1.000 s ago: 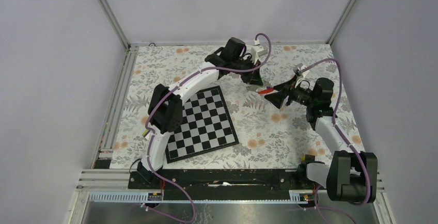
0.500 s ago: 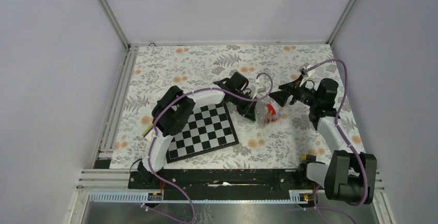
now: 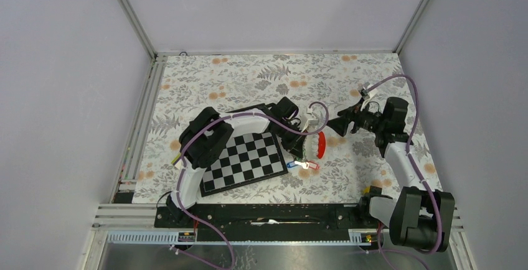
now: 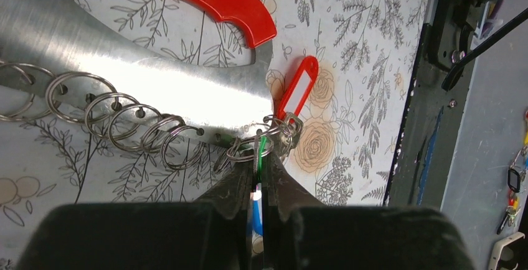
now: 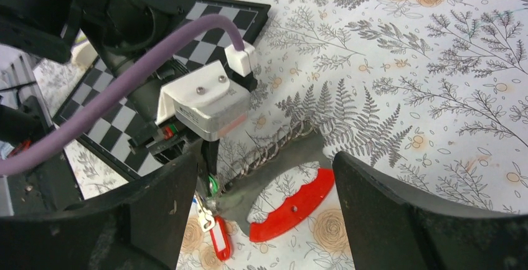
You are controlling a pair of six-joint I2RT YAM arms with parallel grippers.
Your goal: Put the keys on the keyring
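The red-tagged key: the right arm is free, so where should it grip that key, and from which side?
Probably the red tag, pinched across its narrow width from above: it lies flat, and its ring end sits crowded against the left gripper.

White links [image 3: 406, 165], black joints [image 3: 203, 140], purple cables [image 5: 112, 94]; right gripper [image 5: 264, 170] black, broad-fingered; white screwed wrist housing [image 5: 205, 103]

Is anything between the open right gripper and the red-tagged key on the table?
Partly. The keyring's red loop lies between the right gripper and the red-tagged key, and the left gripper, shut on a green key, sits right beside it.
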